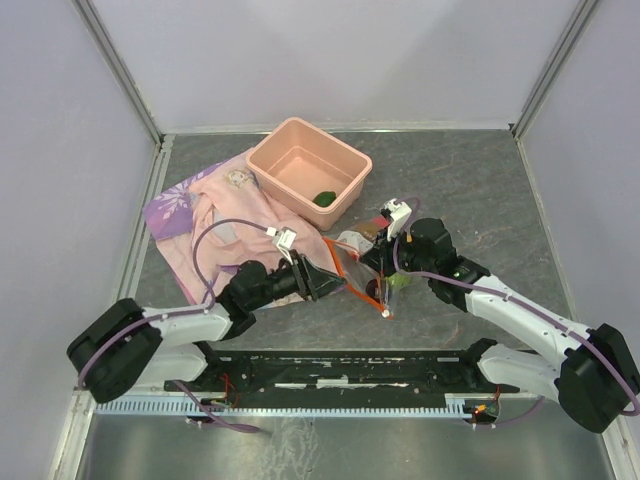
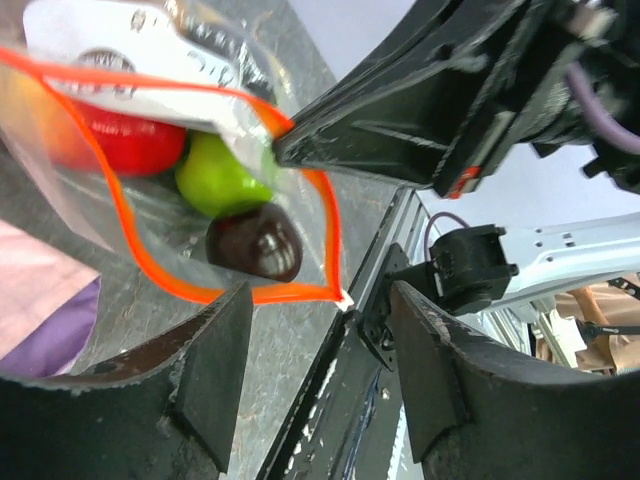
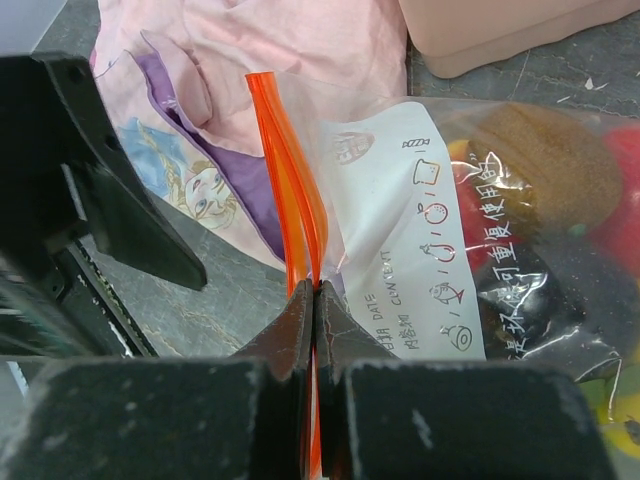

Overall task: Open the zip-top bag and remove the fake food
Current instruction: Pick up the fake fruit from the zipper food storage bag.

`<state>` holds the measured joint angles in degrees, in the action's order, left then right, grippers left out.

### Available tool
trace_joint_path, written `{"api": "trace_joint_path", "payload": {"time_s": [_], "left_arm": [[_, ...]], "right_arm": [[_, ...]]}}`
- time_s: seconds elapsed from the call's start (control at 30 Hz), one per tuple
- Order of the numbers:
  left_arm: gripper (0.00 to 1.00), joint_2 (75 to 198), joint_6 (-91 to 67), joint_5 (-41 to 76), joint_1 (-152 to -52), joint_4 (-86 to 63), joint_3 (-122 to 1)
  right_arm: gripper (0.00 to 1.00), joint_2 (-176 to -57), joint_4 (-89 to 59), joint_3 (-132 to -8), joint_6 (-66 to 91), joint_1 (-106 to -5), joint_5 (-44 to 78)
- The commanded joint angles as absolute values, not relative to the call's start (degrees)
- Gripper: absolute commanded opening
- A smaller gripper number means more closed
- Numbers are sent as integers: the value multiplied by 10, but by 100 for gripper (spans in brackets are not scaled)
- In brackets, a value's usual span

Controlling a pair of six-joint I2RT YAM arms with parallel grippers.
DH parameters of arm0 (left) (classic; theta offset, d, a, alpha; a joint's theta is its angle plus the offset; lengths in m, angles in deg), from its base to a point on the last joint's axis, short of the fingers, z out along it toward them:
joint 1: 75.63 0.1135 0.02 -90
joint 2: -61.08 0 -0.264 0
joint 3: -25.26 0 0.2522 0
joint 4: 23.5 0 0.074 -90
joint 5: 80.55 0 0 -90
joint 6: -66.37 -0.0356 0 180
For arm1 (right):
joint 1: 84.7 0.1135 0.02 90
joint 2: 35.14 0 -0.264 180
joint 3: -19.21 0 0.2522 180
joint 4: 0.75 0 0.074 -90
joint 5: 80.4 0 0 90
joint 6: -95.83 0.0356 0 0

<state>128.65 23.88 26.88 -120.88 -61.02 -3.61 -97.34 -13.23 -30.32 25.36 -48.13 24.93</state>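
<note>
Surrounding the zip-top bag (image 1: 352, 245): dark mottled table (image 1: 480, 180) (pale walls (image 1: 330, 50) beyond).

There is one zip-top bag (image 3: 400, 230). Through its clear plastic the left wrist view shows three pieces of fake food: one red (image 2: 125, 140), one green (image 2: 222, 178), one dark purple-brown (image 2: 255, 242) (the right wrist view suggests more, but I cannot count them exactly). One more green piece (image 1: 324, 198) is in the single pink tub (image 1: 305, 170). One printed cloth (image 1: 200, 215) is on the bench (image 1: 480, 190). There are two end effectors, the left end effector (image 2: 320, 330) and the right end effector (image 3: 313, 300).
</note>
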Motion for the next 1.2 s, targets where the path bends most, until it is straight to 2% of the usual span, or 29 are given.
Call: {"api": "trace_joint_path", "payload": {"time_s": [0.0, 0.1, 0.5, 0.7, 0.87, 1.17], "left_arm": [[61, 1349, 290, 237, -1229, -699, -40], [59, 1396, 309, 229, -1243, -729, -48], [65, 1475, 327, 140, -1296, -736, -90], [61, 1482, 331, 126, -1303, -737, -97], [51, 1518, 341, 125, -1308, -735, -116], [53, 1590, 367, 125, -1316, -726, -155]], "right_arm": [[2, -970, -109, -307, 262, -484, 264], [2, -970, -106, -305, 265, -483, 267], [2, -985, -86, -296, 277, -483, 286], [2, -984, -81, -295, 280, -483, 289], [2, -984, -78, -296, 283, -483, 292], [2, -988, -95, -308, 273, -480, 298]]}}
